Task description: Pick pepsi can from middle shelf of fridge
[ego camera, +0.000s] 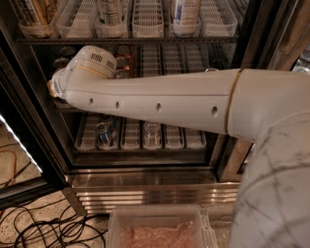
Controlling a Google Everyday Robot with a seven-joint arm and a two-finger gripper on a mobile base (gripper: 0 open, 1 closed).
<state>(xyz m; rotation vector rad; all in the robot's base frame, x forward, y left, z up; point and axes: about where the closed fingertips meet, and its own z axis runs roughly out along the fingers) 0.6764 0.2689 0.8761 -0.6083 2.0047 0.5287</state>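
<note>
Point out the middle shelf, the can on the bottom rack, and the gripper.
middle shelf (186,58): camera view, bare white lanes.
bottom-rack can (103,135): camera view, its side.
gripper: hidden behind the arm's wrist (92,63), at the middle shelf's left.

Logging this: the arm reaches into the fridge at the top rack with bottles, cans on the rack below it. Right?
No: the camera view shows the arm reaching in at the middle shelf, under the bottles; the hand is hidden behind its end there. Cans do sit on the rack below.
</note>
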